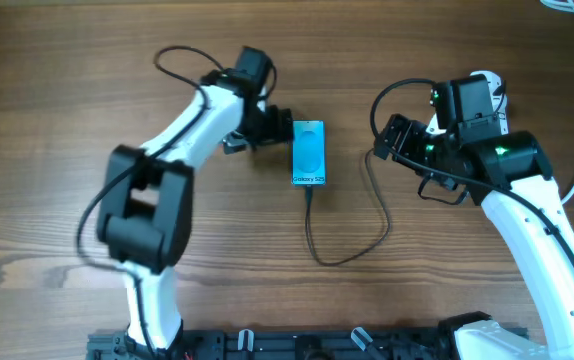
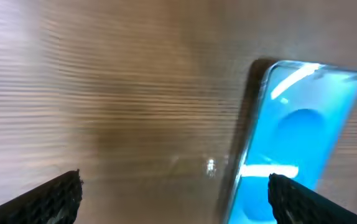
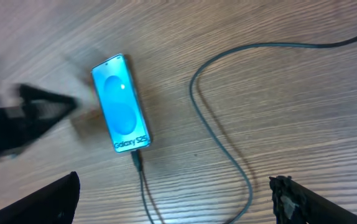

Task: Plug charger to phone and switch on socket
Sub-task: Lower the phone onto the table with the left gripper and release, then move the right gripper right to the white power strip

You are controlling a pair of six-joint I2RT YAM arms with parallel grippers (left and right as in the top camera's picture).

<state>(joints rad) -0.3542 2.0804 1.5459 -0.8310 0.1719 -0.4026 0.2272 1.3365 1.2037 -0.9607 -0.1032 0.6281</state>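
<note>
Wood-grain table [image 1: 47, 60] fills view; black rail [image 1: 297, 345] along near edge.

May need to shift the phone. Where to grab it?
Grip the phone across its two long edges, at the half away from the Galaxy S25 text, down from above. It lies flat, screen up, so probably only its narrow width fits the jaws; the charger tip sits at the text end.

The left pincer [image 1: 279, 128] crowds the left edge of the phone [image 1: 308, 153], closing that side. The charger [image 1: 367, 245] leaves the phone's near end and loops right, then up toward the right pincer [image 1: 387, 142], fencing the gap between them. Bare table [image 1: 57, 90] lies open beyond the phone's far end.
</note>
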